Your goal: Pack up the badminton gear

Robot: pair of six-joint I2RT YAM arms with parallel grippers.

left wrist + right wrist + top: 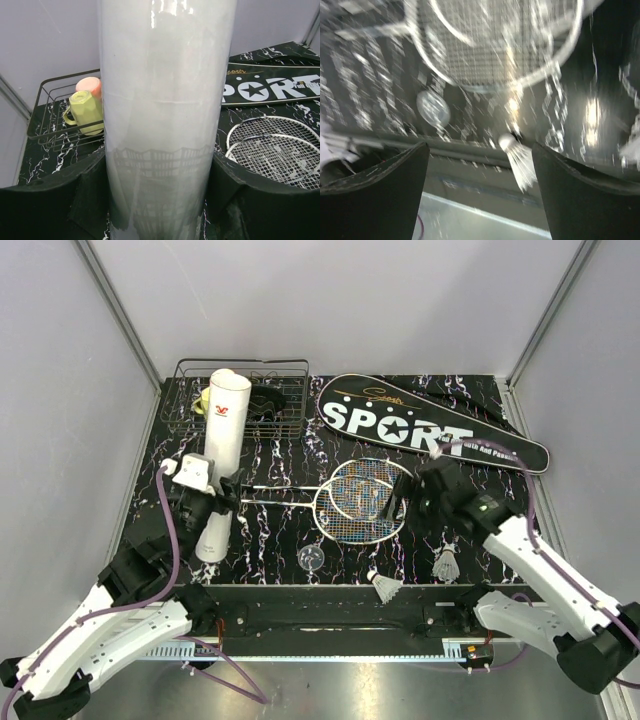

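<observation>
One shuttlecock (pixel 385 587) lies at the near table edge. A second shuttlecock (pixel 446 565) lies just right of it, slightly farther in. A clear disc (pixel 311 559) lies to their left.

The right pincer (pixel 402 502) hangs over the right rim of the rackets (pixel 360 502). Its fingers (pixel 375 190) stand apart with nothing between them. In the blurred wrist view, the near shuttlecock shows in the gap, apart from both fingers.

The left pincer (pixel 214 497) is clamped on the tube (pixel 220 455), below mid-length. The tube stands roughly upright. Whether its base touches the table cannot be told.

The racket heads overlap; their shafts run left towards the tube. The bag (pixel 430 425) lies flat behind them. The basket (pixel 275 390) stands at far left, holding two cups (pixel 85 112).
</observation>
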